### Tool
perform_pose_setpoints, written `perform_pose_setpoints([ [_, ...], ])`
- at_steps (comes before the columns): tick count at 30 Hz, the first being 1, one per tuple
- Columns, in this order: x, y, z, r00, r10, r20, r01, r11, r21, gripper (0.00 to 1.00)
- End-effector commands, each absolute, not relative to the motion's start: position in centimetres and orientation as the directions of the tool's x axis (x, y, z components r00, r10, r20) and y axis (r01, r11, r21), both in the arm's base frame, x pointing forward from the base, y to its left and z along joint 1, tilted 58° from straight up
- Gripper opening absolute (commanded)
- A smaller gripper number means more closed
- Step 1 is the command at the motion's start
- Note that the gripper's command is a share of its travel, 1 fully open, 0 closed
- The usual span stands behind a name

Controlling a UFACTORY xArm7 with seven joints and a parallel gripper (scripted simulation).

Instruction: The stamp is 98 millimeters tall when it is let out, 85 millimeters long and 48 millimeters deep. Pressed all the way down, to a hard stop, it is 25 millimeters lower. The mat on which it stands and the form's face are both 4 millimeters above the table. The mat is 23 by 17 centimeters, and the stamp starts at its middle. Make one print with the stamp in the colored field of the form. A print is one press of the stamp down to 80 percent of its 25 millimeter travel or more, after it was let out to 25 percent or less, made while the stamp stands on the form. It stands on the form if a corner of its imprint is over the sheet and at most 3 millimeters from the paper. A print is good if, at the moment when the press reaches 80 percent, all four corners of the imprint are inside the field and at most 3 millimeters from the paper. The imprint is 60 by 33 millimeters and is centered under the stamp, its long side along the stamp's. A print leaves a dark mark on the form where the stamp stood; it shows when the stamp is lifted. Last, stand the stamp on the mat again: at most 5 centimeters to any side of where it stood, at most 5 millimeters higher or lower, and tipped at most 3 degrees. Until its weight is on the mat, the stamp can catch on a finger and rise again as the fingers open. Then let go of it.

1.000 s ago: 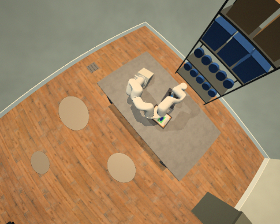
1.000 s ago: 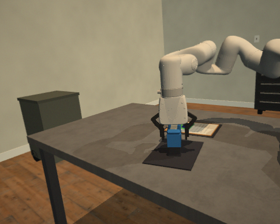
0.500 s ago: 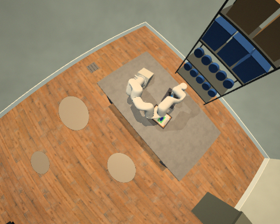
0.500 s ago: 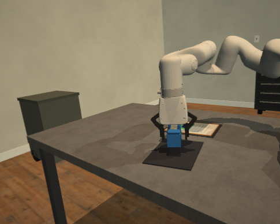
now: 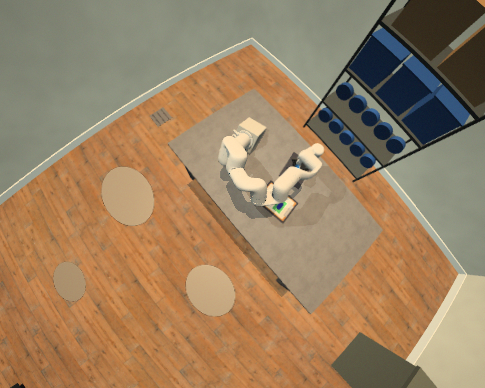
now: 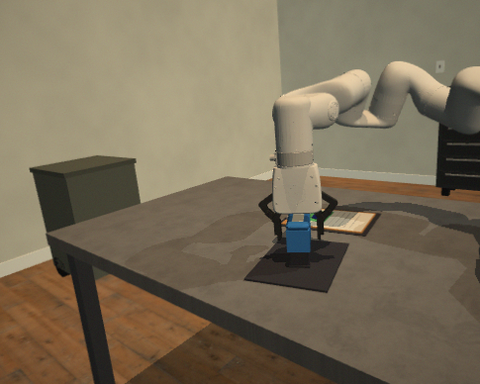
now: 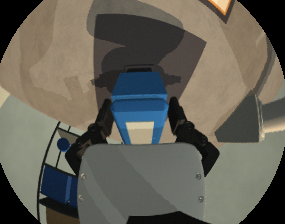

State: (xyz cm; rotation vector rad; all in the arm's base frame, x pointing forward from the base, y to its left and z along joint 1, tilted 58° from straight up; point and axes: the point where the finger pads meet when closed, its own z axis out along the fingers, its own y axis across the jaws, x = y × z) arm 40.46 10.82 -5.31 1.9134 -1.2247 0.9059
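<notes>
The stamp (image 6: 298, 237) stood on the mat (image 6: 326, 277). The released hand (image 6: 299, 229) straddled it, gripping nothing. Next, a straight upward withdrawal seemed required.

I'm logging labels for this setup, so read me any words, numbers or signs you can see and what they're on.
No readable text in any view.
Form: faint rows of lines, too small to read.
Blue stamp: bare faces, no marking.
Dark mat: no marking.
</notes>
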Motion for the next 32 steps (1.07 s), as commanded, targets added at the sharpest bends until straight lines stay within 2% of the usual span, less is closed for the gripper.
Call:
perform_pose_setpoints([
  [1, 40.5, 11.1, -5.3, 0.315, -0.457, 0.832, -0.929, -0.328, 0.171, 0.91],
  [5, 40.2, 12.1, -4.6, 0.315, -0.457, 0.832, -0.929, -0.328, 0.171, 0.91],
  [12, 38.7, 18.5, -0.5, 0.315, -0.457, 0.832, -0.929, -0.328, 0.171, 0.91],
  [32, 38.7, 18.5, -0.5, 0.315, -0.457, 0.832, -0.929, -0.328, 0.171, 0.91],
])
